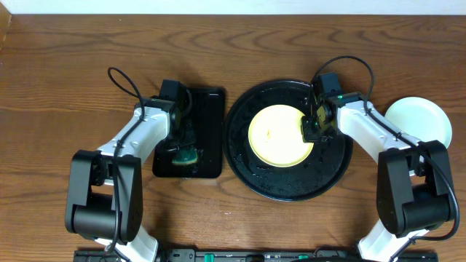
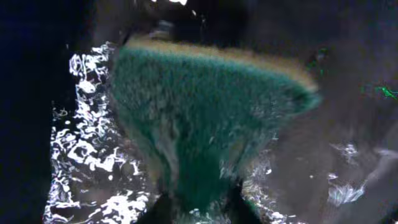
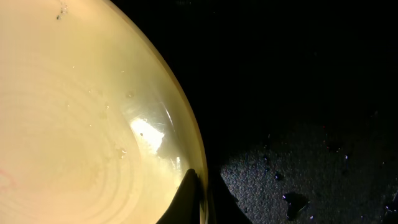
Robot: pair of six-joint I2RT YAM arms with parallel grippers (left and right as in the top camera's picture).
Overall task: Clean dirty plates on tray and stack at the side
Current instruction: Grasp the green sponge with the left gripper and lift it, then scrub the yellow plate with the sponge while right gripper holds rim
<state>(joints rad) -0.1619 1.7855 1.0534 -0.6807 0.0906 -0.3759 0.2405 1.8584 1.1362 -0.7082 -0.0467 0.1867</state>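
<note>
A pale yellow plate (image 1: 280, 136) lies in the large round black tray (image 1: 251, 175). My right gripper (image 1: 309, 131) is shut on the yellow plate's right rim, with one finger inside the plate and one outside it. In the right wrist view the plate (image 3: 81, 124) fills the left side and the fingers (image 3: 202, 200) pinch its edge over the wet tray floor (image 3: 311, 162). A pale mint-white plate (image 1: 416, 120) sits on the table to the right of the tray. My left gripper (image 1: 182, 149) is shut on a green sponge (image 2: 205, 106); its fingers (image 2: 202, 210) clamp the sponge's far end.
A smaller rectangular black tray (image 1: 207, 109), wet and glossy, lies left of the round tray, and the sponge (image 1: 186, 155) is held over its near end. Wet glints show on it in the left wrist view (image 2: 87, 143). The wooden table (image 1: 73, 73) surrounds everything.
</note>
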